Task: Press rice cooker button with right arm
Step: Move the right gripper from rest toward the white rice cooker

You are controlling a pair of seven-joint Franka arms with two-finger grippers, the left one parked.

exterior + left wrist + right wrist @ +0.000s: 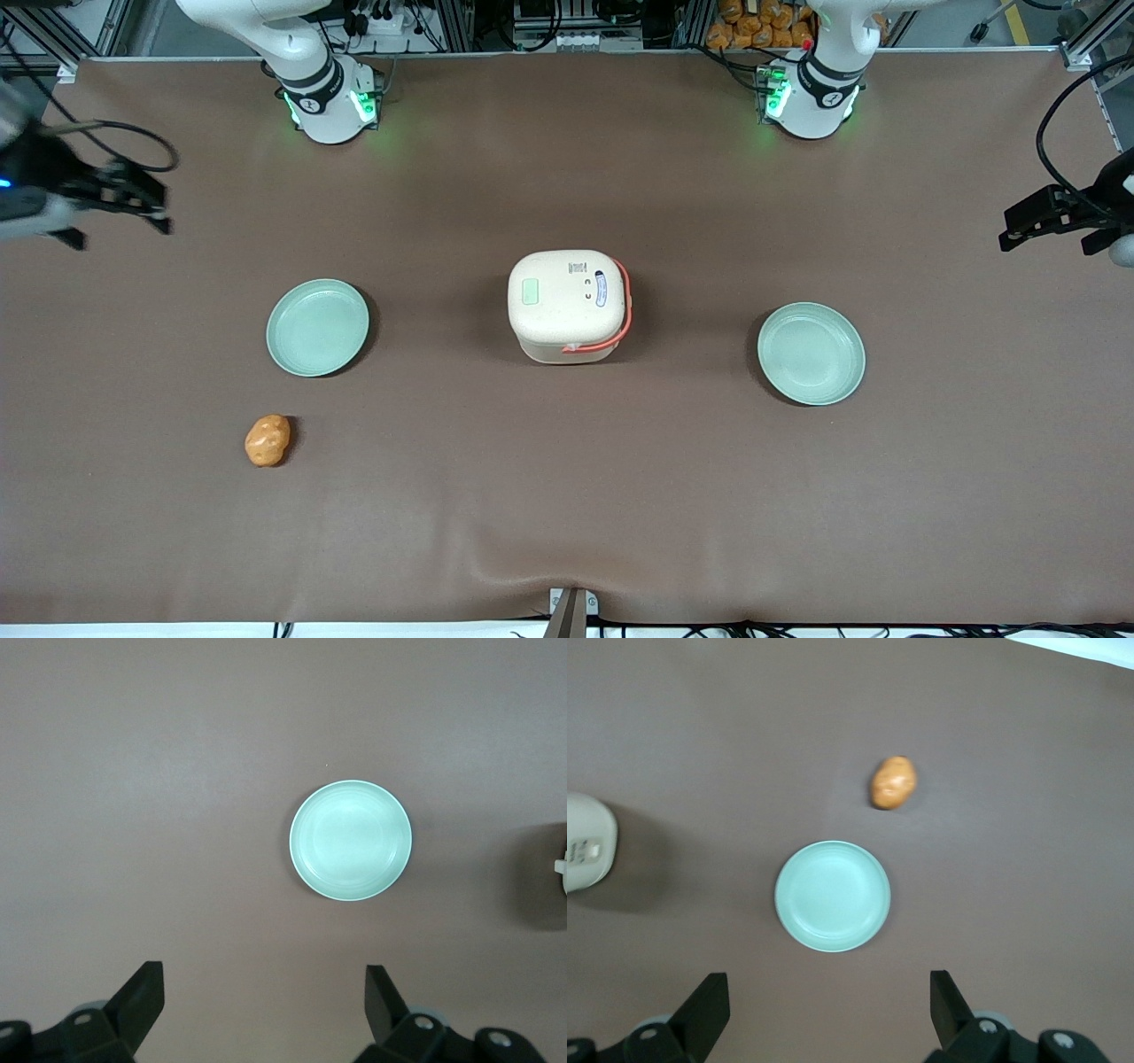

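- Sitting mid-table: cooker (567, 306), a cream rounded cube with its lid closed and a coral handle (622, 312) lying along one side.
- Showing on the lid: button (531, 291), a pale green rounded square, beside two dark dots and a blue-edged oval label.
- Hovering toward the working arm's end of the table: gripper (133, 199), fingers (709, 1005) spread wide and holding nothing, well apart from the cooker.
- Lying below the gripper: plate (832, 896), and near it, a potato (893, 782).

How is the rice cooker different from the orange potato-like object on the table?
The rice cooker is cream and boxy with rounded corners; the potato-like object is orange and lumpy. The cooker is much larger and taller. It sits mid-table, while the potato lies nearer the front camera, toward the working arm's end. The open gripper touches neither.
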